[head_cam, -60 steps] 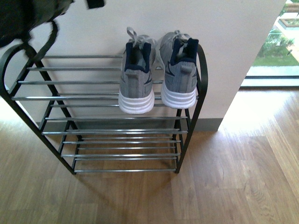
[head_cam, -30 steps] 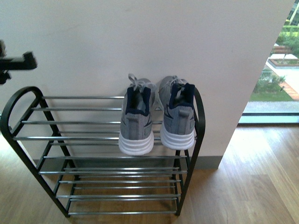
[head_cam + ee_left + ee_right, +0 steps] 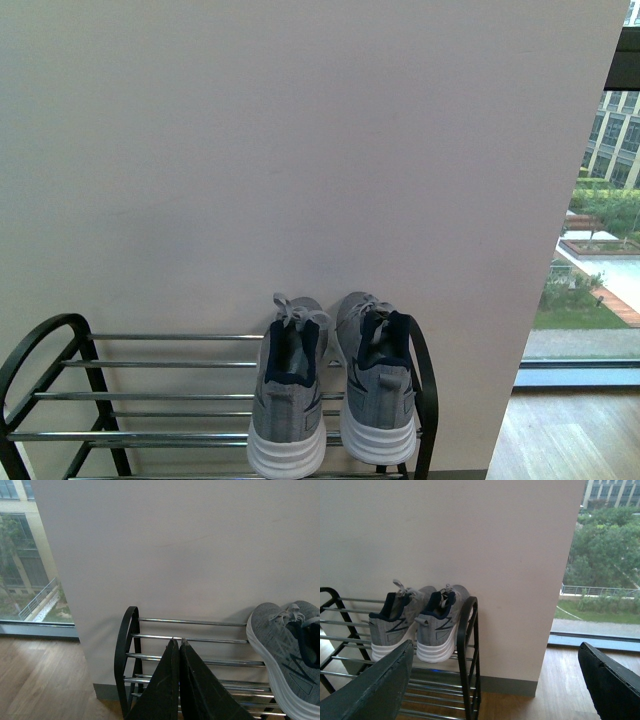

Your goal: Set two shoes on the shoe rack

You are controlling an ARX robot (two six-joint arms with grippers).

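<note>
Two grey knit sneakers, one [image 3: 288, 400] beside the other [image 3: 376, 385], stand heels out on the top shelf of the shoe rack [image 3: 150, 396], at its right end against the white wall. The right wrist view shows the same pair [image 3: 415, 622] on the rack [image 3: 466, 645]. One sneaker [image 3: 287, 650] shows in the left wrist view on the rack [image 3: 126, 650]. My left gripper [image 3: 178, 641] is shut and empty, held in front of the rack's left half. My right gripper [image 3: 495, 650] is open and empty, back from the rack's right end. Neither arm shows in the front view.
A white wall [image 3: 300, 150] rises behind the rack. A floor-to-ceiling window [image 3: 590, 230] stands to the right of the wall, another window [image 3: 25, 555] to the left. Wood floor [image 3: 560, 680] lies beside the rack's right side.
The front view has tilted upward: the rack and shoes have slid down the frame and the lower shelves and the floor under them have left it. The dark arm at the upper left is gone from view.
</note>
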